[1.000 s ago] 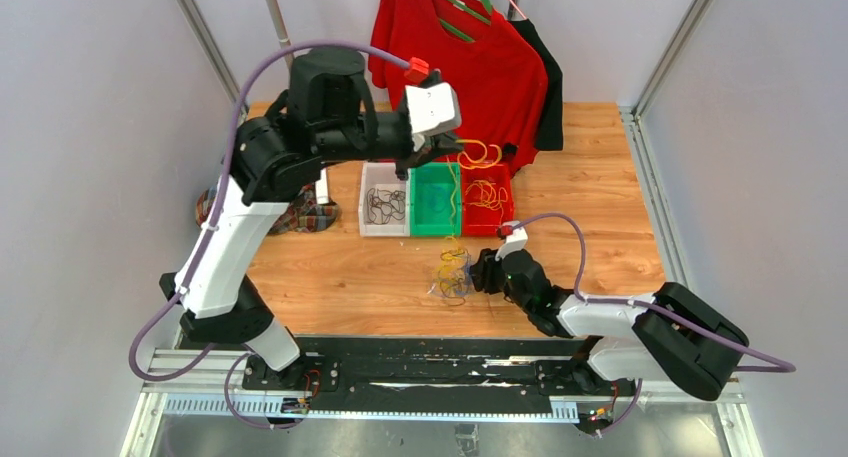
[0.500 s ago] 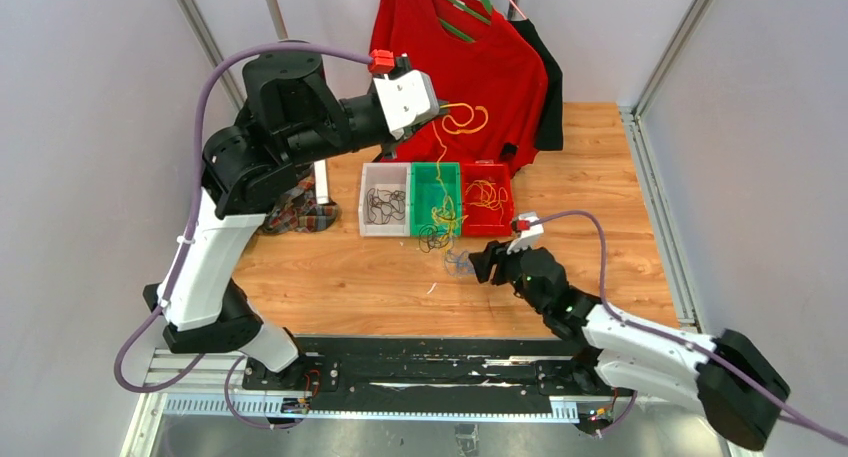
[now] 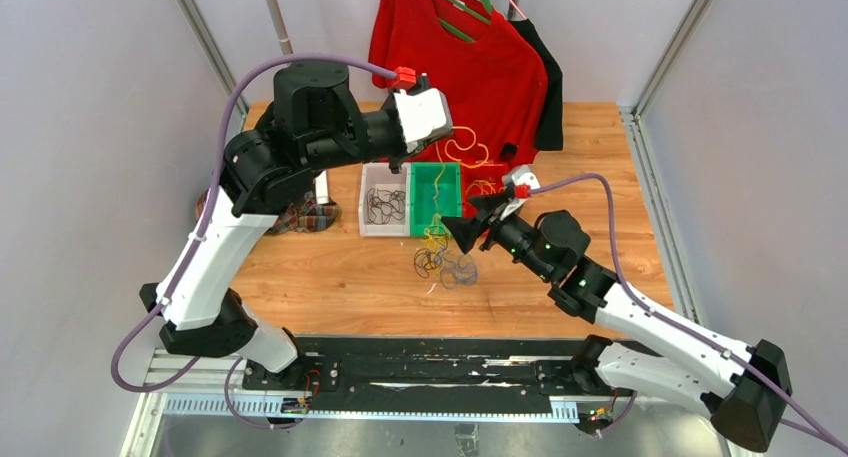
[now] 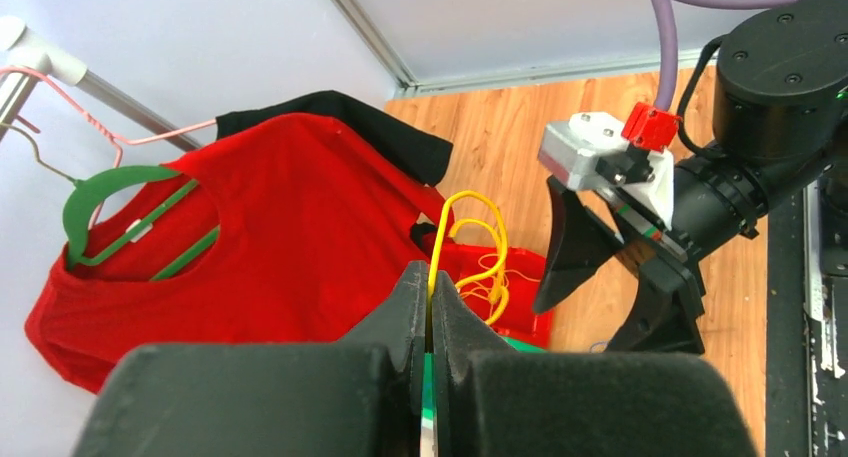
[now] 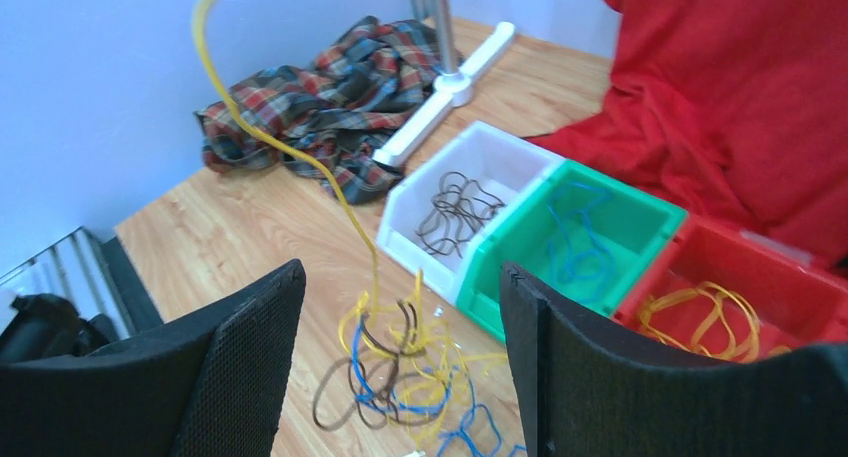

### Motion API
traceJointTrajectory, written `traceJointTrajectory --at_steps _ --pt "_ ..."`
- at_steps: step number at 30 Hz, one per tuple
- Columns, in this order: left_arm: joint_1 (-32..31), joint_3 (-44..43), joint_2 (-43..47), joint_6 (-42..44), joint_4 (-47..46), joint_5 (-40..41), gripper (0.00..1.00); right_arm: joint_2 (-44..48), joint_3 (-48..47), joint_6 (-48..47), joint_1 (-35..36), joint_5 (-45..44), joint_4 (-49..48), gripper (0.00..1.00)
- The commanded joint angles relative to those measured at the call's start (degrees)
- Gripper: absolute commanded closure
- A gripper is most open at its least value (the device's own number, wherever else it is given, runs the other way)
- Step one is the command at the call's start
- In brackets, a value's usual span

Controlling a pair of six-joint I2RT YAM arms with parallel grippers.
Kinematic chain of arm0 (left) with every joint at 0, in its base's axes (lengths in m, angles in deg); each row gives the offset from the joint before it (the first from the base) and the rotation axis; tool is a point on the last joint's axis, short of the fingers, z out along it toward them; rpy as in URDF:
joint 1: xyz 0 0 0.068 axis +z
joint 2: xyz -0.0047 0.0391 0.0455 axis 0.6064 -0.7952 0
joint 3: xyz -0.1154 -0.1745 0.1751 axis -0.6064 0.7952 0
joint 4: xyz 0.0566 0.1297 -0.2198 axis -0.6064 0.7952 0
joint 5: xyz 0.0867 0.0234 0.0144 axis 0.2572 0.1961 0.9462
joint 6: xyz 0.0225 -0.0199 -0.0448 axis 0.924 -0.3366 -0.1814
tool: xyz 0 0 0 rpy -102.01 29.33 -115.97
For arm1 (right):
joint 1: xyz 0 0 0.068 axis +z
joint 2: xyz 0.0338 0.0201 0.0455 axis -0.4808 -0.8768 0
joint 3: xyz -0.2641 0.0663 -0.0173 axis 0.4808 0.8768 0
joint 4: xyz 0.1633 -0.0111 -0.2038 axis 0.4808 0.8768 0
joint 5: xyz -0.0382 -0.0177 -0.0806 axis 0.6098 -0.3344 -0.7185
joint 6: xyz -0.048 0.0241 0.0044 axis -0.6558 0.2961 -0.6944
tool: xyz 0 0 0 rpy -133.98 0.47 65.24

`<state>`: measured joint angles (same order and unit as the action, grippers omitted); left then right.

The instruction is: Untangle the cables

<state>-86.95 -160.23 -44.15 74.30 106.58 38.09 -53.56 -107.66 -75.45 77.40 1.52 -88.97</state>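
Observation:
My left gripper (image 3: 445, 137) is raised above the bins and shut on a yellow cable (image 4: 440, 232). The jaws are closed around it in the left wrist view (image 4: 430, 282). The yellow cable (image 3: 437, 202) hangs down to a tangle of yellow, blue and dark cables (image 3: 445, 262) on the wood in front of the green bin. My right gripper (image 3: 470, 220) is open and empty, raised just right of the hanging strand. In the right wrist view its jaws (image 5: 400, 277) stand wide apart, with the tangle (image 5: 420, 377) below and between them.
Three bins stand in a row: the white bin (image 5: 400, 217) holds dark cables, the green bin (image 5: 500, 267) blue ones, the red bin (image 5: 690, 242) yellow ones. A plaid cloth (image 3: 300, 217) and a stand's white base (image 5: 450, 77) lie left. A red shirt (image 3: 470, 57) hangs behind.
My right gripper has let go of the tangle, opened and risen toward the bins. My left gripper has kept hold of the yellow cable, and the tangle has shifted slightly left on the wood.

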Motion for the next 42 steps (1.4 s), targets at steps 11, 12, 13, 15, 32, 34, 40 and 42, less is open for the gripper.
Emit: traceJointTrajectory --at_steps 11,12,13,15,32,34,40,42 --pt "-0.4 -1.2 1.8 -1.1 -2.2 -1.0 1.0 -15.9 -8.9 -0.5 2.6 7.7 -6.7 0.42" --pt "-0.5 -1.5 1.9 -1.1 -2.2 -1.1 1.0 -16.8 -8.6 0.2 2.6 7.0 -6.9 0.46" --pt "-0.5 -2.1 1.8 -1.1 -2.2 -1.0 0.99 -17.9 -8.3 1.0 2.6 6.9 -7.4 0.5" --pt "-0.4 -3.4 1.7 -1.1 -2.1 -0.7 0.99 -19.9 -6.9 2.6 2.6 6.8 -9.1 0.56" --pt "-0.5 -16.7 -0.9 4.3 -6.4 6.1 1.0 -31.6 15.7 12.7 3.5 0.0 -23.2 0.65" --pt "-0.6 -16.7 -0.7 4.5 -8.5 7.0 1.0 -32.2 17.2 13.3 3.6 -0.7 -24.0 0.65" --pt "-0.6 -13.8 -0.1 3.7 -10.3 7.0 1.0 -28.8 19.3 13.9 4.1 -2.1 -22.5 0.63" --pt "-0.6 -11.2 0.3 3.4 -10.3 6.6 1.0 -24.4 18.9 13.8 4.2 -3.0 -19.7 0.59"
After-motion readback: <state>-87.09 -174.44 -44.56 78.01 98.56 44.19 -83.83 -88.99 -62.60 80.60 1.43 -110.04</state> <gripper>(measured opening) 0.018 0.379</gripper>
